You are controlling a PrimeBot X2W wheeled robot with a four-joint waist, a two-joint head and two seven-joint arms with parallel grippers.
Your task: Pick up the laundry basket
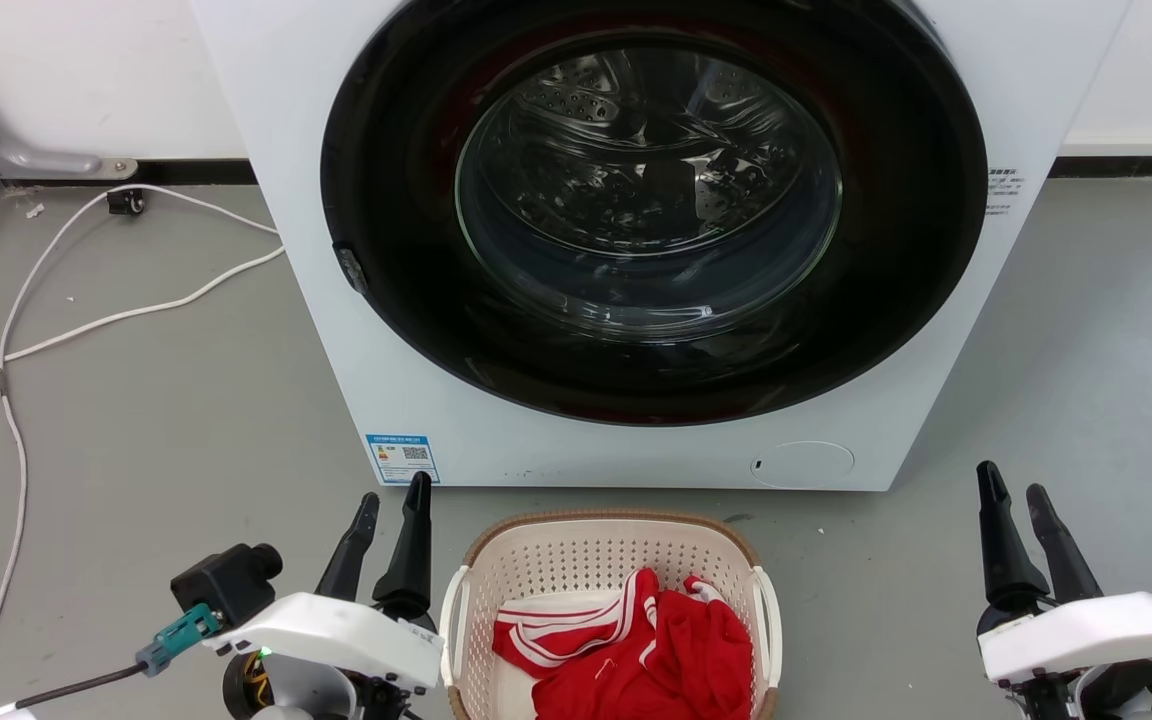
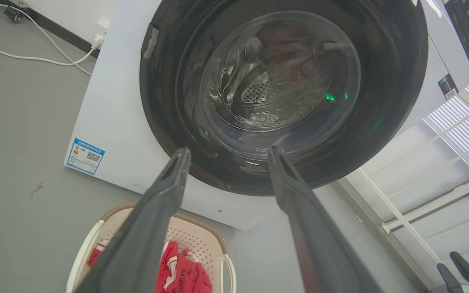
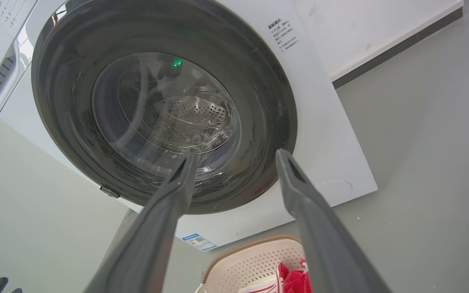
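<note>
The laundry basket [image 1: 596,560] sits on the floor [image 1: 186,420] just beside my left claw [image 1: 394,488] and farther from my right claw [image 1: 1011,480]; both claws hang open and empty. It looks light, stiff plastic holding a red garment [image 1: 676,650], so I'd hook its white side handles [image 1: 453,612], one per claw.

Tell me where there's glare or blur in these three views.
Head view: even light, pale reflections streaking the door glass, basket sharp. Left wrist view: green glints on the glass. Right wrist view: one green glint near the top of the glass, and the close fingers look soft.
</note>
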